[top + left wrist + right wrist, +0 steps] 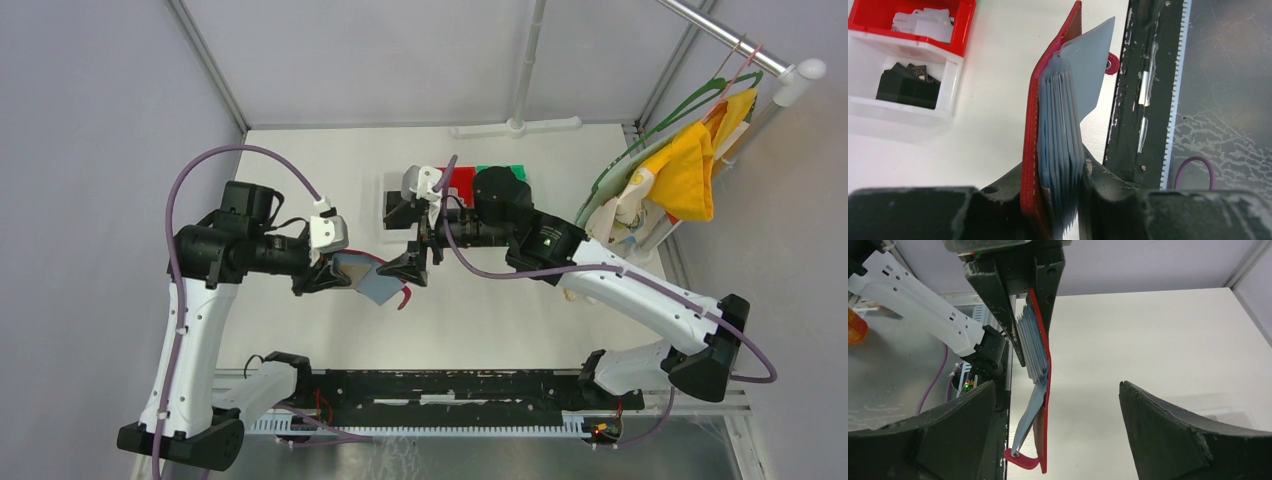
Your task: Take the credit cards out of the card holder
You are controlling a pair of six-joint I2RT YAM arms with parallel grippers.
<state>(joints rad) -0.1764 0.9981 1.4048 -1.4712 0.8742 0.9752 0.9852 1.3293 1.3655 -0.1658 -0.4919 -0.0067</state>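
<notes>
Left jaws: clenched on one end of the holder [1030, 125], holding it edge-on above the tabletop [500, 310].
Right jaws: spread wide, grasping nothing.
Axis: the holder's length points from the left jaws straight at the right ones, roughly centred between them.
Cards [1060, 130]: grey stack fanned inside; one leaf [1093, 65] juts out towards the right arm.

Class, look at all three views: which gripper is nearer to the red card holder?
Left. The left gripper is shut on one end of the card holder; the right gripper stands open at its other end, gripping nothing.
</notes>
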